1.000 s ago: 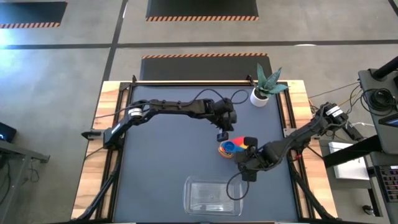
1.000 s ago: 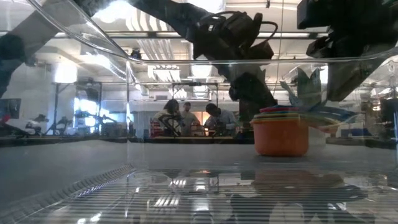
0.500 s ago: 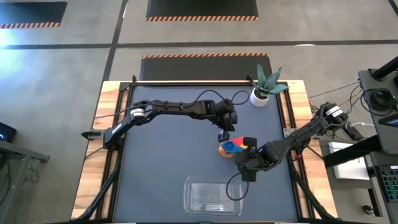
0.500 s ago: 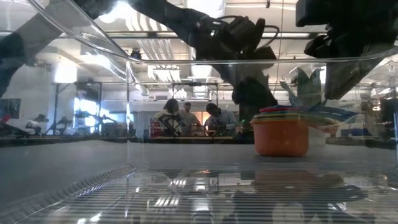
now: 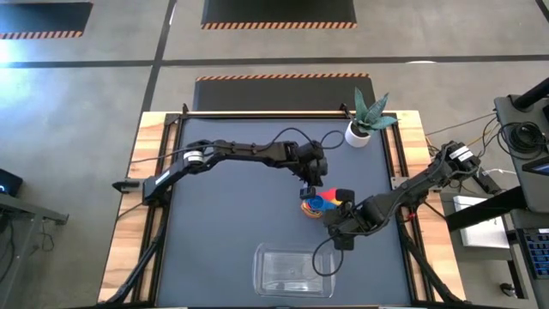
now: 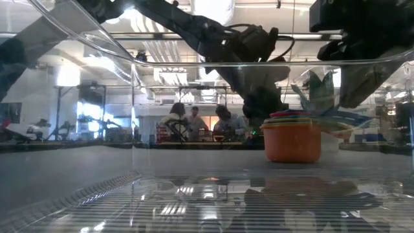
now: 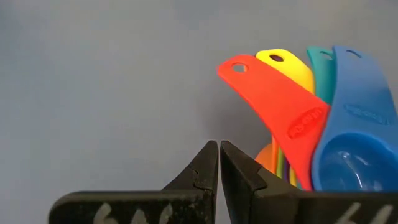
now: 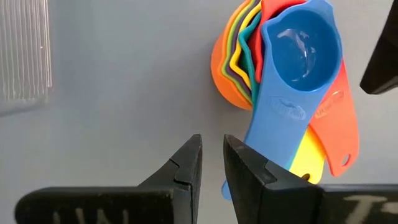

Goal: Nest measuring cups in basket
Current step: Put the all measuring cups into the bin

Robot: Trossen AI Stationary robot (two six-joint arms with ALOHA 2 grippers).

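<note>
Nearest sits the clear basket [image 5: 294,271] on the tabletop [image 5: 223,232], behind it my right claw [image 5: 335,225], barely parted and empty, then the nested measuring cups [image 5: 322,204] outside the basket, with my clenched left claw [image 5: 308,190] hovering just beyond.

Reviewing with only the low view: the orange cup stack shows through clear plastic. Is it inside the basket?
Observer: No. From above, the cup stack sits on the mat, apart from the empty basket.
Operator: Which cup is on top?
Observer: The blue cup, lying over the red handle.
Operator: Either claw holding anything?
Observer: No. The left claw is shut beside the red handle; the right claw is slightly open, empty.
</note>
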